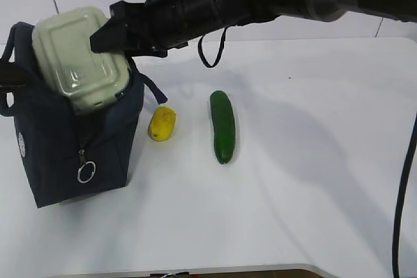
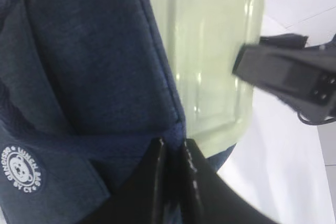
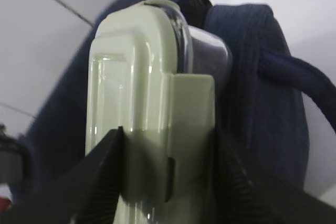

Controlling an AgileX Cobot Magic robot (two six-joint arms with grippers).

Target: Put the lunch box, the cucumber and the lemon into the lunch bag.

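Observation:
The navy lunch bag (image 1: 65, 141) stands at the left of the table, its top open. The lunch box (image 1: 78, 56), pale green lid facing out, sits tilted in the bag's mouth, about half of it above the rim. My right gripper (image 3: 168, 145) reaches across from the right and is shut on the lunch box (image 3: 142, 103) at its lid edge. My left gripper (image 2: 175, 148) is shut on the bag's fabric rim (image 2: 79, 51), beside the lunch box (image 2: 215, 51). The yellow lemon (image 1: 162, 124) and the dark green cucumber (image 1: 222, 126) lie on the table right of the bag.
The white table (image 1: 313, 180) runs on to the right, and its front edge shows at the bottom. A black cable loop (image 1: 212, 50) hangs under the right arm, and another cable (image 1: 404, 193) runs down the right edge. The bag's zipper ring (image 1: 86, 172) hangs at its front.

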